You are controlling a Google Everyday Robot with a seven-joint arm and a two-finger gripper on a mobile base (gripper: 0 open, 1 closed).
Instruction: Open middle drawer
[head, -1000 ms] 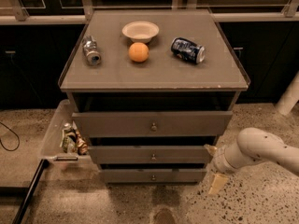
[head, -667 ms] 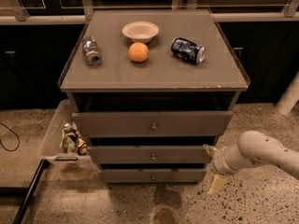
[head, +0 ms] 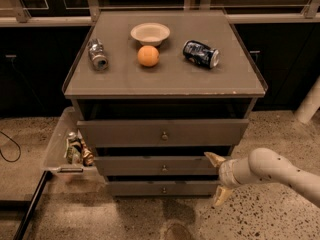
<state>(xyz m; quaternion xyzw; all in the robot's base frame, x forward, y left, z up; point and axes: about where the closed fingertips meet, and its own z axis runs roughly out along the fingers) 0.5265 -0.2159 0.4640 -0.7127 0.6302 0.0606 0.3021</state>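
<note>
The cabinet (head: pixel 165 79) has three grey-brown drawer fronts, all pulled out a little. The middle drawer (head: pixel 130 165) is the middle-sized front, with a small round metal knob (head: pixel 164 168). My gripper (head: pixel 218 178) is open at the right end of this drawer, at the end of a white arm coming in from the right. Its upper fingertip (head: pixel 214 158) is level with the drawer's right end, and the lower one (head: pixel 220 196) hangs by the bottom drawer (head: pixel 150 188). It holds nothing. The wide top drawer (head: pixel 125 132) sits above.
On the cabinet top lie a white bowl (head: pixel 150 33), an orange (head: pixel 148 55), a silver can (head: pixel 97 54) and a dark blue can (head: pixel 200 53). A clear tray (head: pixel 55 151) with small items sticks out at the left. A white post (head: pixel 310 104) stands at the right.
My gripper has moved a little to the left, closer to the right end of the drawers. The drawers and the objects on top have not moved.
</note>
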